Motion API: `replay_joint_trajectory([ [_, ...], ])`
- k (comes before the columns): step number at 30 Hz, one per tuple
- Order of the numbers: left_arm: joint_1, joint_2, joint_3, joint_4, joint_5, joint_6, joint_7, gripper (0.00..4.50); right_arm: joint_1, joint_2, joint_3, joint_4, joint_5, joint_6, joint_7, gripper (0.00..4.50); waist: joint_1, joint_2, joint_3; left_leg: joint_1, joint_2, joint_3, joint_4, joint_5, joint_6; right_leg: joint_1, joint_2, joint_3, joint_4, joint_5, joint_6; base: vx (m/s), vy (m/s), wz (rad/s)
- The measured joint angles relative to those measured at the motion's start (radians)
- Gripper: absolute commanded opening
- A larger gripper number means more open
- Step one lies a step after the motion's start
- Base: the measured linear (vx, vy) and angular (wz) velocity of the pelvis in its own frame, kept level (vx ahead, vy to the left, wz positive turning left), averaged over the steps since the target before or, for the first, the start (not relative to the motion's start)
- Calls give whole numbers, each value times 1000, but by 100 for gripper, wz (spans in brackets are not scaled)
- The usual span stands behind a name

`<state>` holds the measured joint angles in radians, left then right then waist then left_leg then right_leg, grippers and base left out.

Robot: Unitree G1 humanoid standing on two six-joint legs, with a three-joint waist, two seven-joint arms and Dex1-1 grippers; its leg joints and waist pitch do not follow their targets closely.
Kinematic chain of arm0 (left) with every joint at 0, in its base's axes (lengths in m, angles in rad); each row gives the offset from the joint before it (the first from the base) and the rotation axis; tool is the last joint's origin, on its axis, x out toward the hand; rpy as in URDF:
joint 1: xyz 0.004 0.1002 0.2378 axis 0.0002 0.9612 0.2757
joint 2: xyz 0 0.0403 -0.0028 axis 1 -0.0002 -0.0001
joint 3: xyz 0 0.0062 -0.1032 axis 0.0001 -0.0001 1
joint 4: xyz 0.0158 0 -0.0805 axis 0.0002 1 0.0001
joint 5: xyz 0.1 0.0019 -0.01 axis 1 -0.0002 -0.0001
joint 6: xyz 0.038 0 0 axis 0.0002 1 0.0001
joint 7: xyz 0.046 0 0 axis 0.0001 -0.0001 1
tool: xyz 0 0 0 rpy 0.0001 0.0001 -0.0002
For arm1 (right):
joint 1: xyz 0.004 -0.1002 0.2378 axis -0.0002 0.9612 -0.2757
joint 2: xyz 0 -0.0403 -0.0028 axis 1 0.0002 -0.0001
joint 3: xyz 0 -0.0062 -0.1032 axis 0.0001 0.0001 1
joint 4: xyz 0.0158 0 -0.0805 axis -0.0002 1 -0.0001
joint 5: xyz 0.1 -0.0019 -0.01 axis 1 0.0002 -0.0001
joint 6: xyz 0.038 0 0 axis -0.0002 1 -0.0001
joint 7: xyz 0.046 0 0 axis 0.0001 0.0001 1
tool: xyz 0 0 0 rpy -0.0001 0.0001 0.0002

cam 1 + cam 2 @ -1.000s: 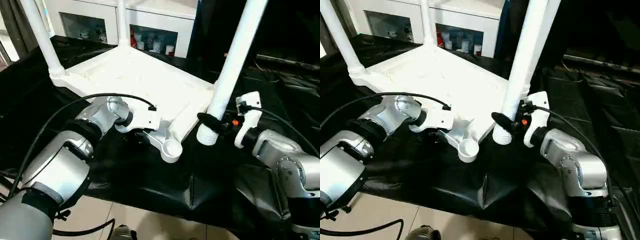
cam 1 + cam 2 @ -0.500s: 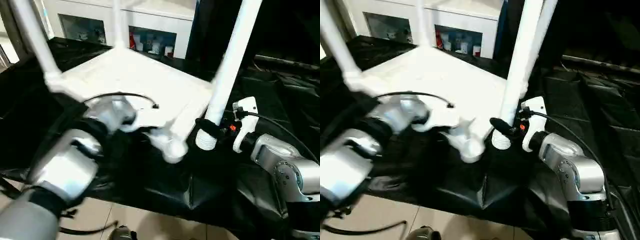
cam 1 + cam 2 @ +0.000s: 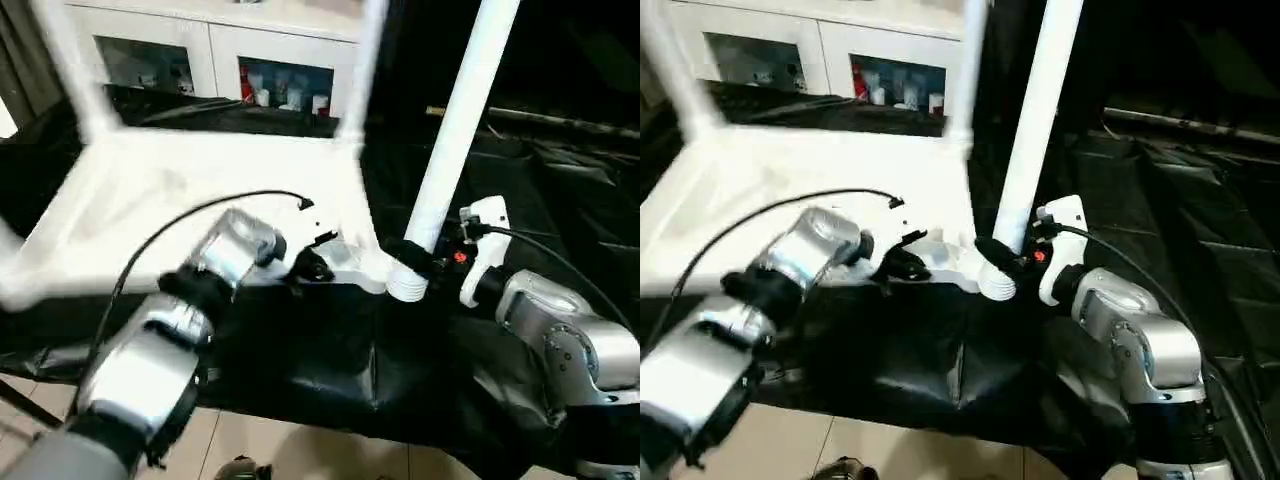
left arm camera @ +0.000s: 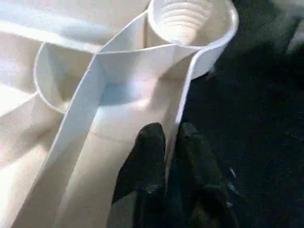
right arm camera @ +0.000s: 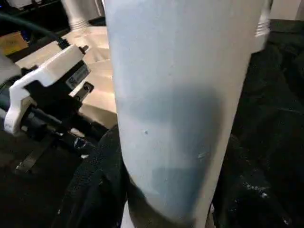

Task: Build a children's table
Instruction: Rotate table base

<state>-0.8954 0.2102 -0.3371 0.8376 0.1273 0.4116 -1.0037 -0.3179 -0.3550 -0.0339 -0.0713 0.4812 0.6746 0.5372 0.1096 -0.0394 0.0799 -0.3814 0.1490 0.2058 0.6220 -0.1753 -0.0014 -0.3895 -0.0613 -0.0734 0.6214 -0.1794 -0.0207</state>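
left fingers [image 4: 152,156] pinch the tabletop [image 3: 180,200] rim; right fingers [image 3: 405,252] apparently grip a leg [image 3: 450,140].

White glass-door cabinet [image 3: 240,60] behind, black sheeting [image 3: 330,340], perhaps pale floor [image 3: 300,455]

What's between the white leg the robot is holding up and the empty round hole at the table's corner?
Nothing solid. In the head views, the leg has its ribbed end just beside the corner hole, with no black cloth showing between them. The right tool holds the leg.
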Motion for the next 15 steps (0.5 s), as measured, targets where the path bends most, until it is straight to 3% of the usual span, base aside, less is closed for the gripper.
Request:
replay_joint_trajectory([
  [7, 136, 38, -34, -201, 12, -118, -3, 3, 0, 0, 0, 2, -3, -2, -2, 190, 2, -1, 0, -1, 0, 0, -2, -1, 2, 0, 0, -1, -4, 0, 0, 0, 0, 0],
  [14, 168, 64, -60, -231, 24, -237, -21, 1, 0, -3, 0, 6, -19, -19, 6, 190, 5, -1, 0, -2, 0, 0, -4, -2, 2, 0, 0, -1, -6, 1, 0, 0, 0, 0],
  [15, 168, 65, -62, -231, 25, -244, -20, 29, 0, -4, 0, 6, -19, -22, 6, 190, 6, -1, 0, -2, 0, 0, -5, -2, 2, 0, 0, -1, -6, 1, -1, 0, 0, 0],
])
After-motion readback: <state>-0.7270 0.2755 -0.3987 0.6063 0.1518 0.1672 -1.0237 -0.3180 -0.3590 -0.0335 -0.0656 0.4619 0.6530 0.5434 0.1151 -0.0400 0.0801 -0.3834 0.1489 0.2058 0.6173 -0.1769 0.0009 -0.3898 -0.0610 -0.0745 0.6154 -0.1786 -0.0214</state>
